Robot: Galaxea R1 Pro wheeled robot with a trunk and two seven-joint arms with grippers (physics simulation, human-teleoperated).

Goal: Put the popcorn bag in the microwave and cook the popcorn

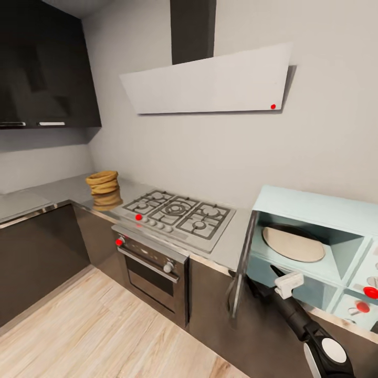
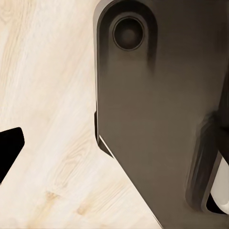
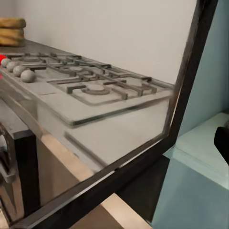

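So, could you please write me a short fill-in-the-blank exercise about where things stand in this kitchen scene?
1. The microwave door stands ____.
2. The popcorn bag sits on the countertop to the ____ of the gas hob.
3. Inside the microwave lies a round ____.
4. The floor is pale ____.

Missing words: open; left; plate; wood

Right arm [image 1: 304, 325]: I am seeing it reaching up and forward from the lower right in the head view, black links, white wrist block. Its gripper's finger state: I am unable to tell.
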